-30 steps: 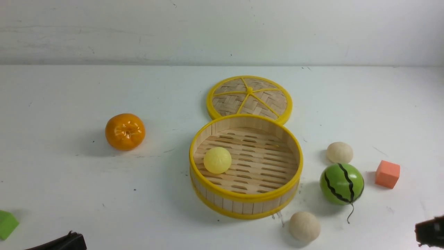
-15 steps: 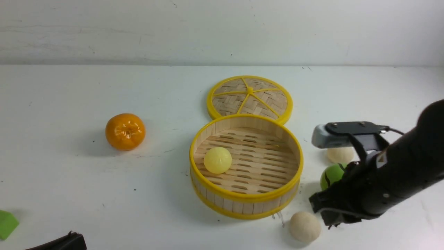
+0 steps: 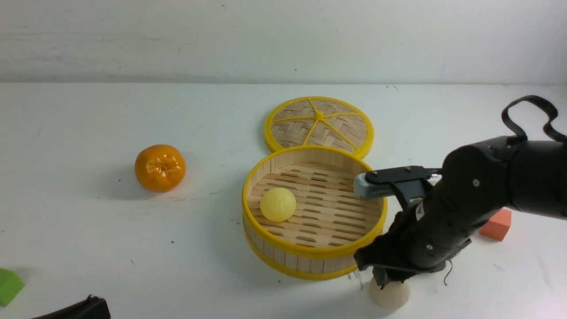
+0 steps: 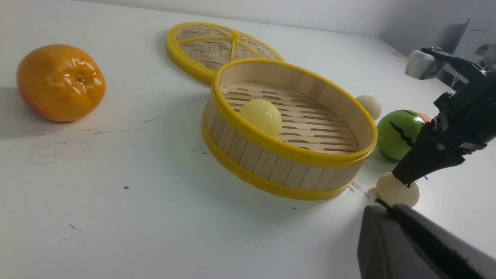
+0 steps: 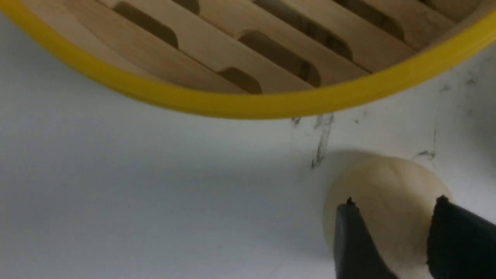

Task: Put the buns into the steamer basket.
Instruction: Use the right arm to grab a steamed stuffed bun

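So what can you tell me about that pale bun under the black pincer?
The cream bun is a small, smooth, matte dome, perhaps foam. It sits on the white table just outside the basket, apart from its front wall. The right pincer hangs over its top, fingers open on either side; contact is unclear.

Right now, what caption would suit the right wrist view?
Open right gripper poised over a cream bun beside the steamer basket.

Left of the basket (image 3: 310, 259), only an orange (image 3: 160, 168) and a green block stand on open table (image 3: 88, 248); right of it, arm (image 3: 465, 208), bun (image 3: 390, 296) and melon (image 4: 399, 131) crowd.
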Robot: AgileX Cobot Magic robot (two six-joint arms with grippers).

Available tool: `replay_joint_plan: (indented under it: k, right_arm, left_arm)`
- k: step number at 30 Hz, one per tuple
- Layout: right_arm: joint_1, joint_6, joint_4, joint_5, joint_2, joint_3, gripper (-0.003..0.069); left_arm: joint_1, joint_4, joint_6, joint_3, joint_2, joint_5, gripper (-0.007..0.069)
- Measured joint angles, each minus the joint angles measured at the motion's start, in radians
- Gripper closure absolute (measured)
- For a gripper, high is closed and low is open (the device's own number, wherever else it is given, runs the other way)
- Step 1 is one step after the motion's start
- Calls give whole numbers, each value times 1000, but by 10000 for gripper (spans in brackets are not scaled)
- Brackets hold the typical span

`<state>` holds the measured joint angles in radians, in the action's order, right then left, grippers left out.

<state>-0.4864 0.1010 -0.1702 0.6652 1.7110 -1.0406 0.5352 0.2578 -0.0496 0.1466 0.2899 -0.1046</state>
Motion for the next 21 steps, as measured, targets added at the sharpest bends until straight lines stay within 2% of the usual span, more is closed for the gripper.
replay_joint_plan:
  k: [10, 14, 18, 21]
  right_arm:
    - [7, 8, 16, -39, 22, -4, 417]
    - [7, 9, 16, -36, 23, -4, 467]
    - [7, -12, 16, -16, 23, -5, 608]
    - [7, -16, 16, -11, 23, -5, 657]
  left_arm:
    - [0, 0, 0, 0, 0, 0, 628]
    - [0, 0, 0, 0, 0, 0, 624]
    - [0, 0, 0, 0, 0, 0, 622]
    - [0, 0, 0, 0, 0, 0, 620]
